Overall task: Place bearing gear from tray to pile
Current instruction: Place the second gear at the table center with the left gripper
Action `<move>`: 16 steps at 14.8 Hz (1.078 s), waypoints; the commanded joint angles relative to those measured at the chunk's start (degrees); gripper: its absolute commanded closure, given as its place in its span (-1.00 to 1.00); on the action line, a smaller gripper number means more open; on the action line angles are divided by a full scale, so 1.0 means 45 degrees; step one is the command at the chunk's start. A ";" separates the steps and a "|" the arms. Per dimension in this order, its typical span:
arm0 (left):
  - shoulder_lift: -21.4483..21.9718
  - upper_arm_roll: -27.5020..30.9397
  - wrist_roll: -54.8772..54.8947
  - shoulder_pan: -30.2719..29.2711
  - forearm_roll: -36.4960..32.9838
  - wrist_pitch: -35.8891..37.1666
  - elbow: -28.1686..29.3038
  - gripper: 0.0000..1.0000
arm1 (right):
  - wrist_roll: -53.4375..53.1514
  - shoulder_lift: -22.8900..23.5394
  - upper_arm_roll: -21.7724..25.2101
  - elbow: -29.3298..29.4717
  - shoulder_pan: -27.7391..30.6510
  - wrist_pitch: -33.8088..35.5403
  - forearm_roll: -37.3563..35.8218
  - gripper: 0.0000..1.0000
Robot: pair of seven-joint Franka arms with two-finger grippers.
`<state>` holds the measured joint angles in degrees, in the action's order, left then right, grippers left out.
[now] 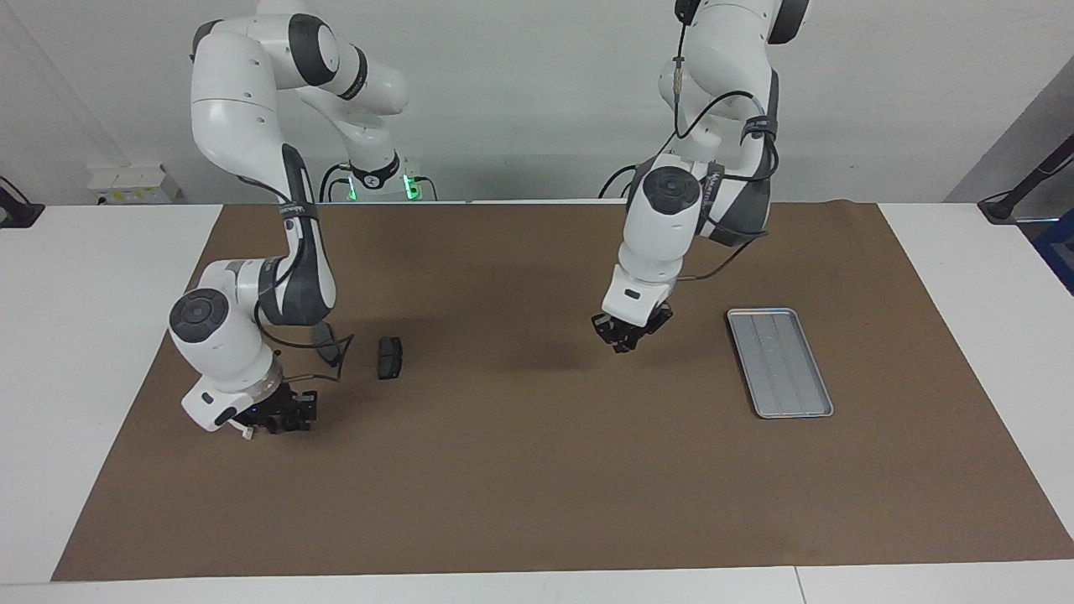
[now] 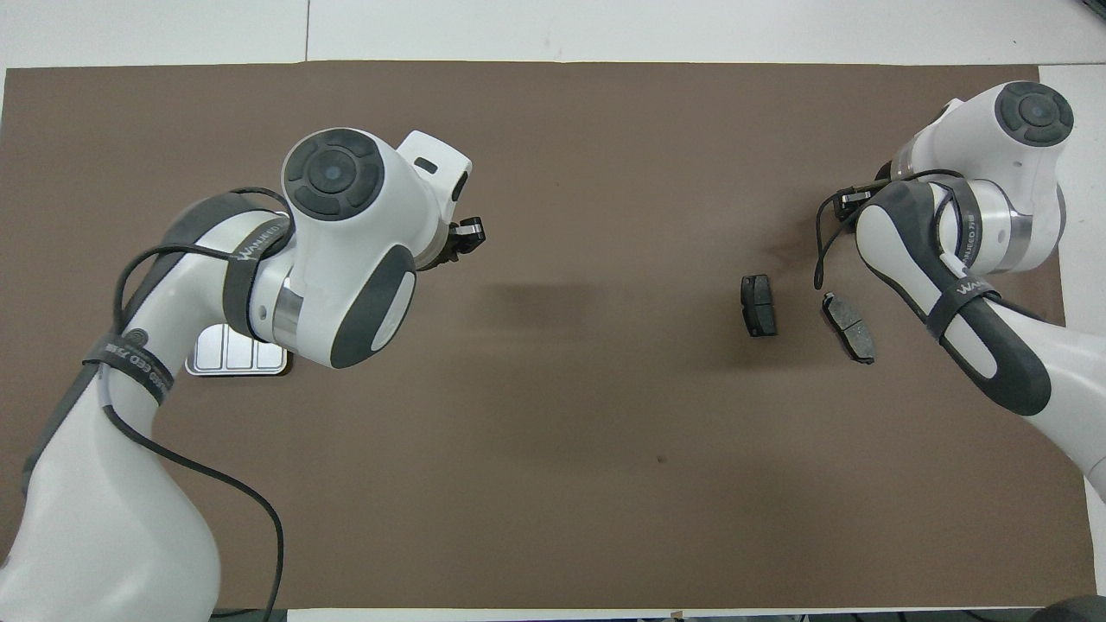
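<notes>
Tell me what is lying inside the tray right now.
Nothing: in the facing view the tray shows only its bare ribbed floor. In the overhead view the left arm covers most of it, leaving one end visible, also bare.

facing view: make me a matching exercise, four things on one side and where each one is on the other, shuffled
Things:
1. tray
2. left gripper
3. right gripper
4. dark pad

Places:
a. raised over the bare mat, between the tray and the pads
b. flat on the mat toward the left arm's end, nothing in it
c. low, at the right arm's end of the table
d. lying on the mat beside a second dark pad

Pairs: 1-b, 2-a, 3-c, 4-d
</notes>
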<state>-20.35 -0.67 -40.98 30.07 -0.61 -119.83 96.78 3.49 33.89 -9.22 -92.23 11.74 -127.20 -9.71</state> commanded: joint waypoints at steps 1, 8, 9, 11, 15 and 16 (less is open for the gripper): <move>-0.0848 0.0227 -0.0911 0.0776 -0.0412 0.0145 -0.0743 0.68 | 0.0220 -0.0109 -0.0138 -0.0246 0.0184 -0.0327 0.0068 -0.37; -0.1494 0.0208 -0.1770 0.1402 -0.0607 -0.0908 -0.0842 0.68 | 0.0064 -0.0167 -0.0119 -0.0226 0.0028 -0.0249 0.0068 -1.00; -0.1514 0.0208 -0.1811 0.1462 -0.0588 -0.1006 -0.0861 0.68 | 0.0064 -0.0167 -0.0119 -0.0207 0.0028 -0.0249 0.0068 -1.00; -0.1514 0.0208 -0.1831 0.1482 -0.0646 -0.1240 -0.0764 0.68 | 0.0083 -0.0206 -0.0119 -0.0207 -0.0011 -0.0191 0.0068 -1.00; -0.1514 0.0266 -0.1851 0.1423 -0.0841 -0.2176 -0.0102 0.69 | 0.0083 -0.0362 -0.0119 -0.0187 -0.0050 -0.0073 0.0068 -1.00; -0.1533 0.0286 -0.1870 0.1423 -0.0919 -0.2314 -0.0061 0.69 | 0.0083 -0.0401 -0.0119 -0.0168 -0.0050 -0.0015 0.0068 -1.00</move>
<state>-26.89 -0.20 -47.96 35.84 -3.10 -127.66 95.17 3.49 33.30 -9.51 -92.18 11.33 -127.20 -9.71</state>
